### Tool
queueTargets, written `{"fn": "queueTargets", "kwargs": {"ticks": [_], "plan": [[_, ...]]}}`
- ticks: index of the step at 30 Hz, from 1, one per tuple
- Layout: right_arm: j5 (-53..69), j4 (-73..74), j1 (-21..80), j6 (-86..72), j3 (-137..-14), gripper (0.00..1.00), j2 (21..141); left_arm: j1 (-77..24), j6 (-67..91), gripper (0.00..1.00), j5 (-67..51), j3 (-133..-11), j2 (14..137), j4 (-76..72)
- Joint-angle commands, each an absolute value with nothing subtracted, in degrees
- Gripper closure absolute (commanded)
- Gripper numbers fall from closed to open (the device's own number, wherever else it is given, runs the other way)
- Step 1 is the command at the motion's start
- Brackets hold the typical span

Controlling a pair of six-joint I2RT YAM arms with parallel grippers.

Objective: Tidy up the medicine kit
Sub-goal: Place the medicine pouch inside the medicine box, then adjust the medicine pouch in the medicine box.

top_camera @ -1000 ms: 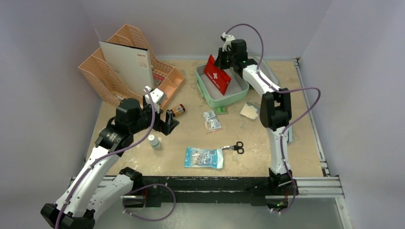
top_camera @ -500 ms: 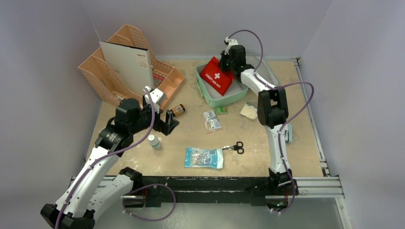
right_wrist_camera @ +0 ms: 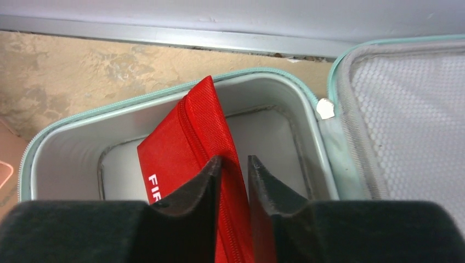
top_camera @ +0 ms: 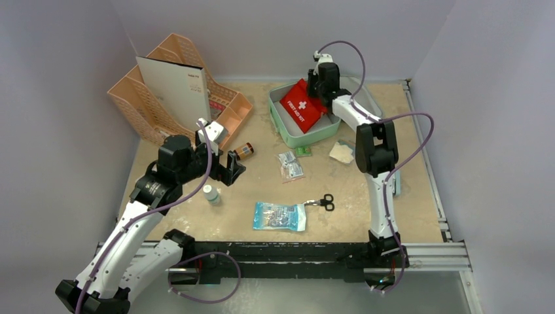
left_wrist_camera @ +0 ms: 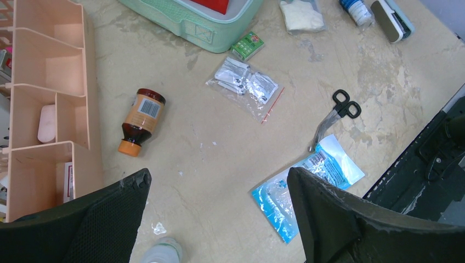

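1. The medicine kit (top_camera: 305,139), a mint-green zip case, lies open at the far middle of the desk (top_camera: 262,190). It looks stiff-walled and probably light, and is best held by a wall rim.
2. A red pouch (top_camera: 301,106) leans inside it.
3. The right hand (right_wrist_camera: 234,163) is narrow, astride the pouch's edge; I cannot tell whether it grips. The left hand (left_wrist_camera: 218,176) is wide and empty.

Pouch (top_camera: 302,104) crowds kit (top_camera: 291,138); gap btwn bottle (top_camera: 245,151), sachets (top_camera: 290,165).
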State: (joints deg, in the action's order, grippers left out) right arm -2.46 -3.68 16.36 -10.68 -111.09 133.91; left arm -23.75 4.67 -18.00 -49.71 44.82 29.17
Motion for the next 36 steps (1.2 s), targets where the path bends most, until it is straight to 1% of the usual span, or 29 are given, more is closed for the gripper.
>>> {"fn": "queueTargets", "kwargs": {"ticks": [1, 7, 11, 16, 18, 21, 27, 31, 36], "plan": [[-5.72, -5.0, 16.08, -9.58, -111.49, 0.7, 128.21, -23.69, 3.6, 0.06, -18.39, -49.61, 44.17, 27.36], [-4.91, -3.9, 16.25, -8.58, -109.35, 0.6, 123.11, -23.7, 3.56, 0.05, -17.32, -49.64, 43.82, 27.51], [-3.23, -4.22, 16.27, -7.8, -105.38, 0.58, 119.91, -23.67, 3.52, 0.05, -16.78, -49.48, 43.1, 27.51], [3.82, -3.49, 17.22, -5.45, -101.43, 0.55, 118.74, -23.71, 3.55, 0.05, -15.88, -49.76, 42.94, 28.02], [6.09, -3.52, 18.28, -2.98, -99.74, 0.56, 118.94, -23.7, 3.52, 0.05, -15.59, -49.76, 42.67, 28.21], [10.22, -3.35, 19.72, -1.07, -98.56, 0.6, 120.13, -23.68, 3.52, 0.05, -15.47, -49.83, 42.71, 28.21], [12.18, -1.92, 22.55, -0.35, -99.49, 0.67, 124.47, -23.67, 3.43, 0.05, -15.15, -49.83, 42.85, 28.39], [11.67, -1.01, 23.57, -0.35, -101.32, 0.69, 127.55, -23.71, 3.34, 0.04, -14.87, -49.88, 42.85, 28.52], [4.49, 4.05, 24.43, 2.32, -106.13, 0.69, 131.92, -23.72, 3.27, 0.04, -14.66, -49.75, 42.52, 28.4]]}}
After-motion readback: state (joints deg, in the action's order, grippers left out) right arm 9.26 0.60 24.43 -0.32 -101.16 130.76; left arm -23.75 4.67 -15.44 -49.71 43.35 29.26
